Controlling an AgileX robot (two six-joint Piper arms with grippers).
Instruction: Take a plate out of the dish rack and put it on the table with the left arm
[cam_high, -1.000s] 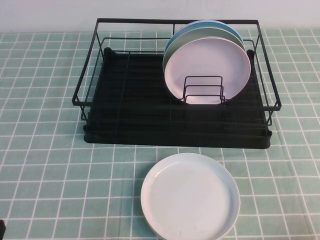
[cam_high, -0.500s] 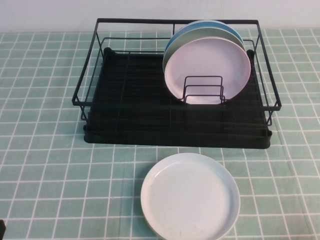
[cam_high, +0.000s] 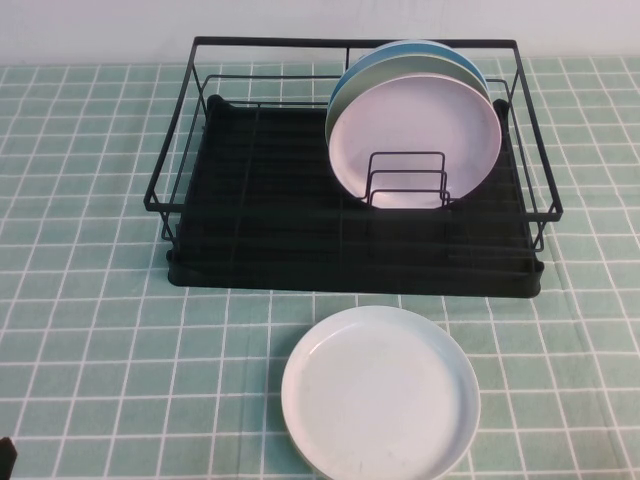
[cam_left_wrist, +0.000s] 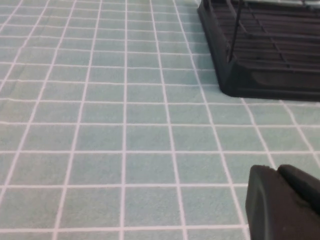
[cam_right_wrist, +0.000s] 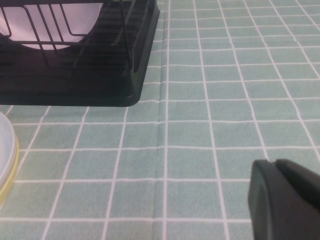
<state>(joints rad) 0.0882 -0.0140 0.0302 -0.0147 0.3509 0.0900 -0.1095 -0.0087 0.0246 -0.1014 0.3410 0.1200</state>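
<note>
The pale pink plate (cam_high: 415, 140) stands upright behind the front wires of the small wire holder in the black dish rack (cam_high: 260, 220); it also shows in the right wrist view (cam_right_wrist: 30, 25). My left gripper (cam_left_wrist: 277, 172) is shut and empty, low over the green tiled table (cam_left_wrist: 125, 135), well short of the rack's near left corner (cam_left_wrist: 260, 75). Only a dark tip of the left arm (cam_high: 6, 458) shows in the high view. My right gripper (cam_right_wrist: 274, 165) is shut and empty over the table, right of the rack (cam_right_wrist: 75, 80).
A pale green plate (cam_high: 340, 95) and a blue plate (cam_high: 400, 48) stand behind the pink one. A white, faintly bluish plate (cam_high: 380, 392) lies flat on the table in front of the rack; its edge shows in the right wrist view (cam_right_wrist: 4, 150).
The dark tip of the left arm at the bottom left corner shows slightly more. Nothing else has moved.
</note>
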